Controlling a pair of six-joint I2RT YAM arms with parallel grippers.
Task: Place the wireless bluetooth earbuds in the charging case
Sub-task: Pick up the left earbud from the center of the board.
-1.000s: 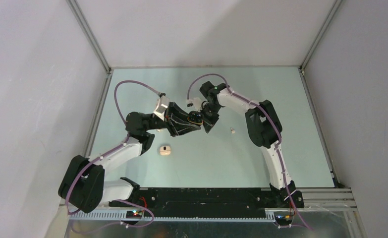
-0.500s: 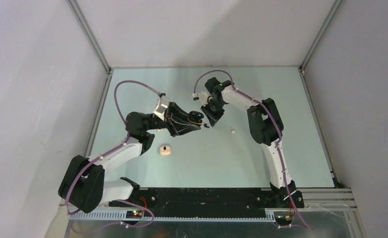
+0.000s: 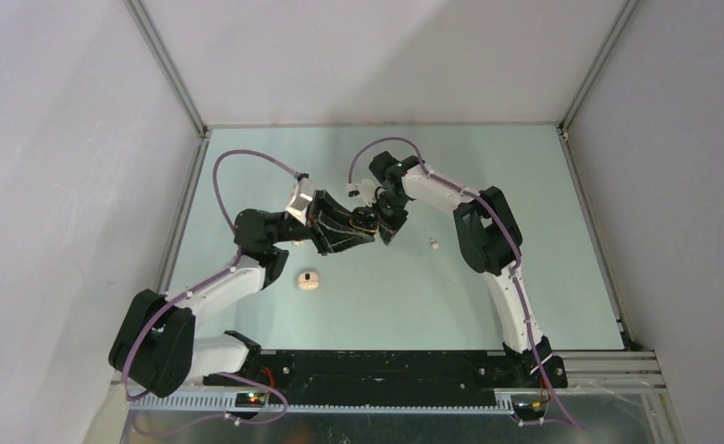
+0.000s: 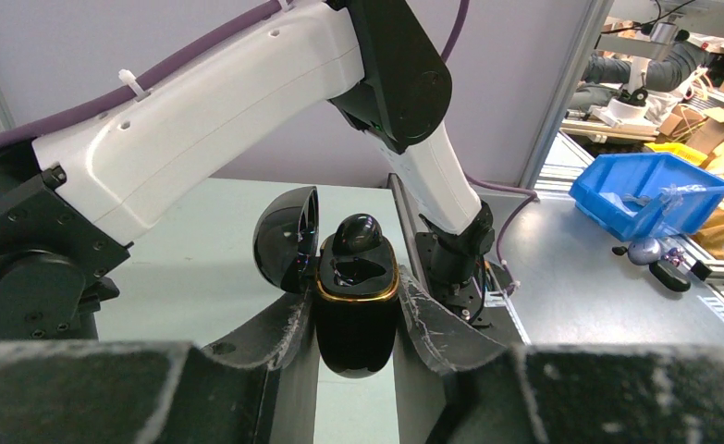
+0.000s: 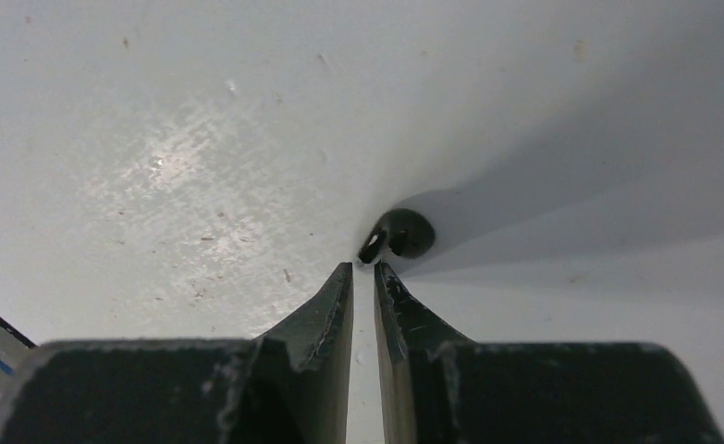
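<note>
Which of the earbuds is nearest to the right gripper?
The black earbud on the table, just beyond the right gripper. Another black earbud sits in the black case; the white earbud lies farther off.

Soft, even overhead light keeps the top view sharp, with faint shadows on the pale green table top (image 3: 413,305). The glossy black oval case with a gold rim (image 4: 356,319) catches small highlights. Beside the small shiny black earbud (image 5: 404,231) lie white glare leftward and a broad shadow rightward, focus perhaps slightly soft.
</note>
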